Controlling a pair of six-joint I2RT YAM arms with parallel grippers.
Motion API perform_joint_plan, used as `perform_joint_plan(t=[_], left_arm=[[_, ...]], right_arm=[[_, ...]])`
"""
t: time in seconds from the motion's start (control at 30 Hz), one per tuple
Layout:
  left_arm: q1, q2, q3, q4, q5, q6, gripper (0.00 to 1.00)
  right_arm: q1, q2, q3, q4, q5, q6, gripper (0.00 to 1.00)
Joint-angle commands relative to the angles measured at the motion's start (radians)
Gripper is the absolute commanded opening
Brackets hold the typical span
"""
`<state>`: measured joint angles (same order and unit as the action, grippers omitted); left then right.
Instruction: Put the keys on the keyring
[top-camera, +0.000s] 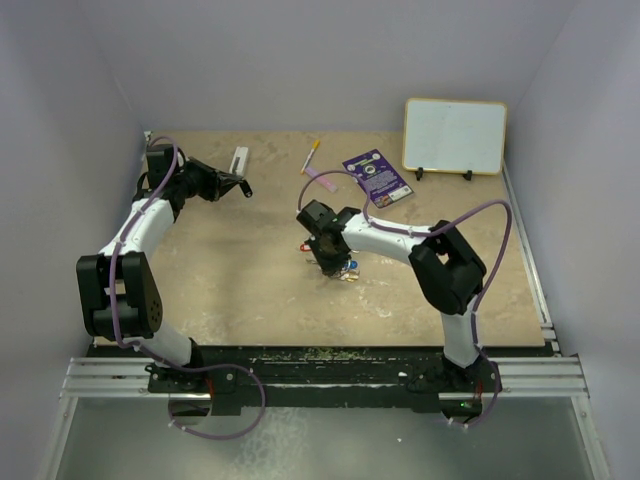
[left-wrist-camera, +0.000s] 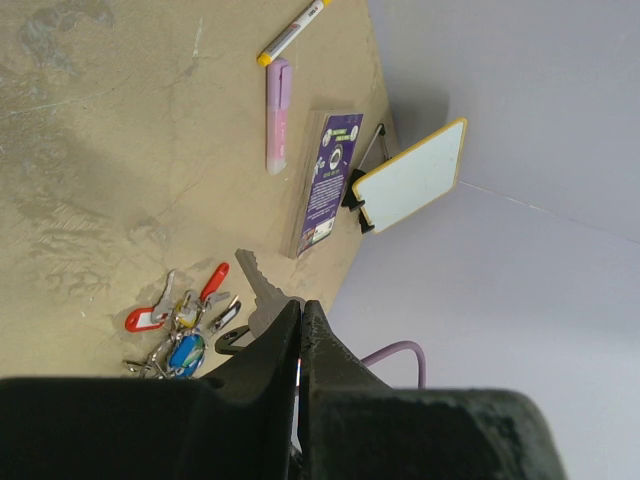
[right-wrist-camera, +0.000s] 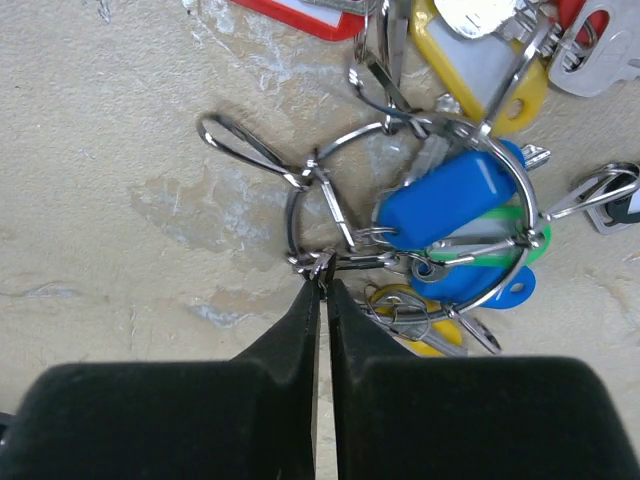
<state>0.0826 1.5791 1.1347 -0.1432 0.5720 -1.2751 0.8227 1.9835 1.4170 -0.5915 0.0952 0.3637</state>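
Observation:
The keys (top-camera: 347, 268) lie in a bunch at mid-table under my right gripper (top-camera: 330, 262). In the right wrist view the silvery keyring (right-wrist-camera: 497, 297) holds blue (right-wrist-camera: 445, 200), green and yellow tagged keys. My right gripper (right-wrist-camera: 322, 283) is shut on the ring's wire at its left side. Red (right-wrist-camera: 300, 15) and yellow (right-wrist-camera: 480, 60) tagged keys lie loose beyond it. My left gripper (top-camera: 235, 185) is at the far left, raised. In the left wrist view it (left-wrist-camera: 300, 305) is shut on a black-tagged silver key (left-wrist-camera: 255, 285) whose blade sticks out past the tips. The bunch (left-wrist-camera: 180, 340) shows beyond it.
A purple card (top-camera: 377, 177), a pink pen (top-camera: 322, 178) and a yellow-capped marker (top-camera: 311, 157) lie behind the keys. A small whiteboard (top-camera: 455, 136) stands at the back right. A white object (top-camera: 240, 160) lies near the left gripper. Walls enclose the table.

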Motion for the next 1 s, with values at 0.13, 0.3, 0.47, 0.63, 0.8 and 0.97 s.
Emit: perform_joint_plan(t=[0.13, 0.3, 0.47, 0.63, 0.8, 0.97], left_arm=[[0.0, -0.042, -0.003, 0.045, 0.009, -0.019, 0.04], [0.0, -0.045, -0.007, 0.044, 0.008, -0.02, 0.04], [0.0, -0.046, -0.009, 0.046, 0.014, -0.022, 0.04], [0.0, -0.054, -0.011, 0.05, 0.015, -0.026, 0.04], [0.0, -0.059, -0.018, 0.05, 0.017, -0.027, 0.04], [0.001, -0.064, -0.008, 0.053, 0.02, -0.025, 0.04]], right_arm=[[-0.005, -0.025, -0.071, 0.048, 0.013, 0.002, 0.0], [-0.008, -0.119, -0.134, 0.121, 0.036, 0.021, 0.0], [-0.021, -0.221, -0.154, 0.179, 0.02, 0.01, 0.0], [-0.026, -0.307, -0.16, 0.239, -0.028, 0.003, 0.0], [-0.029, -0.321, -0.149, 0.238, -0.109, -0.017, 0.0], [-0.029, -0.361, -0.097, 0.221, -0.159, -0.041, 0.0]])
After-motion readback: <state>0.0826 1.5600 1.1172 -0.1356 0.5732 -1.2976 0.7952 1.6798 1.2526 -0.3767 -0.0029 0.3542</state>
